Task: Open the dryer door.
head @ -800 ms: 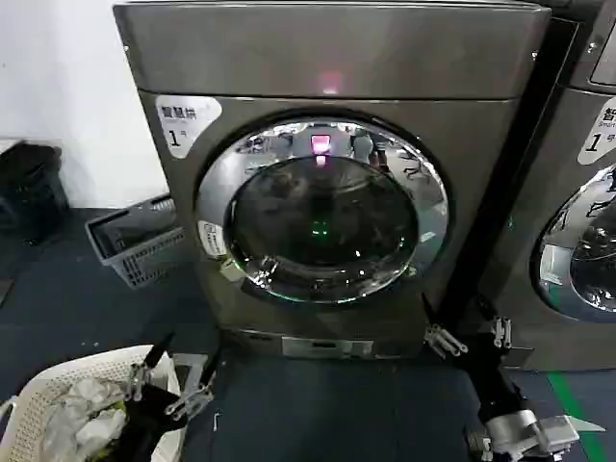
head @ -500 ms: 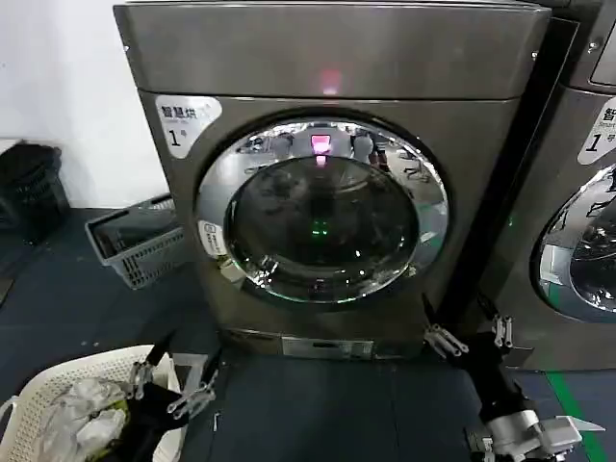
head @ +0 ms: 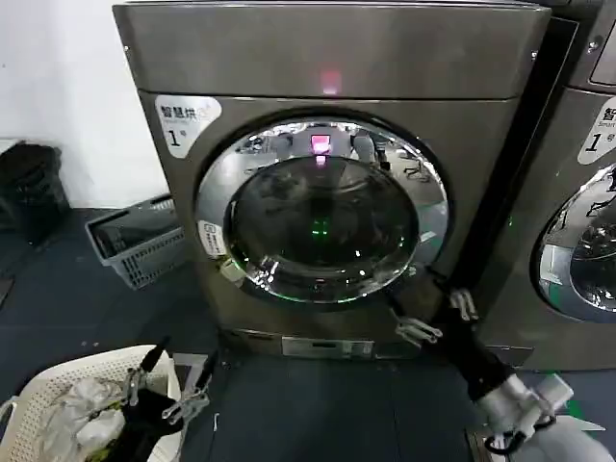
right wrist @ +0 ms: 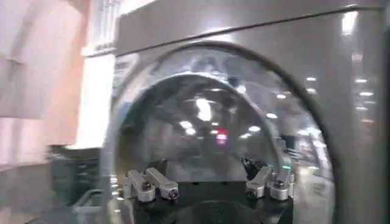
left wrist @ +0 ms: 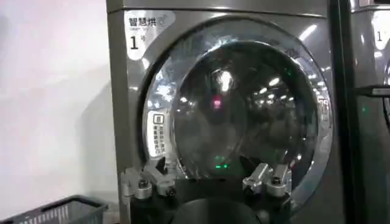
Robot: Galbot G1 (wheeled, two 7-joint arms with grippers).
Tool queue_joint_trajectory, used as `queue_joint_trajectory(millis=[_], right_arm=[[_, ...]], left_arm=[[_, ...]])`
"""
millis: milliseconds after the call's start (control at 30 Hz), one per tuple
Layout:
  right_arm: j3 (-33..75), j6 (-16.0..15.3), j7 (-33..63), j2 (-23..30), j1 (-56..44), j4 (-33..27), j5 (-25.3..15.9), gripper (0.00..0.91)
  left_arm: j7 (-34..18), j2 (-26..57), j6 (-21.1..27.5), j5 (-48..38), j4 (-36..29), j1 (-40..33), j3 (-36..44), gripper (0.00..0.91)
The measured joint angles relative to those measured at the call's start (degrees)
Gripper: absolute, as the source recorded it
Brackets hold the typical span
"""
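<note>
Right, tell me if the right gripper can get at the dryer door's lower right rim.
Probably yes: the right gripper, open, is just off the dryer door at its lower right rim, with nothing between them.

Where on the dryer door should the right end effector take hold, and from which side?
Probably the chrome ring's right edge on the dryer door, approached from the front right: the label sits left, and the open right end effector is already near the lower right rim.

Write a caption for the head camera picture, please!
Right gripper open, reaching toward the shut dryer door.
</note>
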Motion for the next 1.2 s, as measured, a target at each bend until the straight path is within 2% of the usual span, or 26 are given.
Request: queue_joint_trajectory(millis=[167,467,1200], right_arm=[[-6.7,0.0,-0.5,-2.5,5.8,-4.7,0.3,0.907],[-17.9,0.1,-1.8,-2.4,16.5,-11.0,1.1,0.907],[-34.5,-0.7,-2.2,5.1,36.7,-25.4,1.1,0.907]], left_arm=[[0.1,-0.4,0.2,0.4,0.0,-0.3,0.0,0.907],[0.4,-0.7,0.4,0.5,0.8,-0.6,0.1,0.907],[1.7,-1.3,0.9,1.6,-0.1,0.0,0.2,0.907]])
